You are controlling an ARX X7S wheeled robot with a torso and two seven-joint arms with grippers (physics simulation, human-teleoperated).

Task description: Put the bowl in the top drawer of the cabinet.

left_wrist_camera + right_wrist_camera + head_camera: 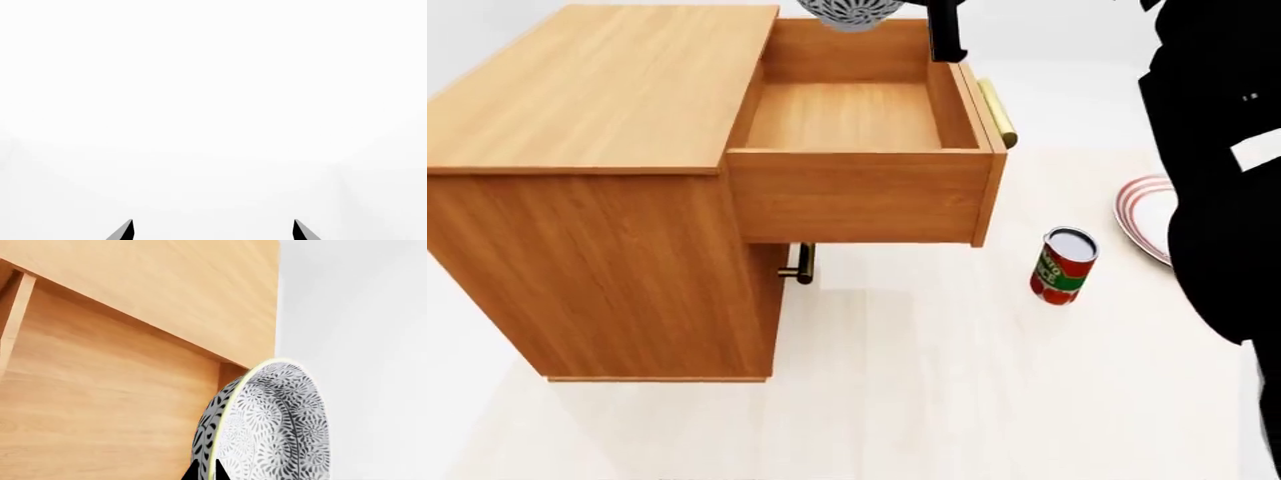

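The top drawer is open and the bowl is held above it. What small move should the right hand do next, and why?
Probably lower the patterned blue-grey ceramic bowl straight down: it hangs at the far edge of the open, empty orange-brown wooden top drawer, gripped by its rim in the right hand, well above the drawer floor.

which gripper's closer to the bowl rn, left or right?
Right. The right gripper is clamped on the bowl at its rim, over the open top drawer. The left gripper faces only blank white, no bowl nearby.

Bowl (851, 12), blue-grey/white pattern, up in air over far side of top drawer (854, 190). Drawer pulled fully out of orange-brown cabinet (587, 120), empty inside, brass handle on front.
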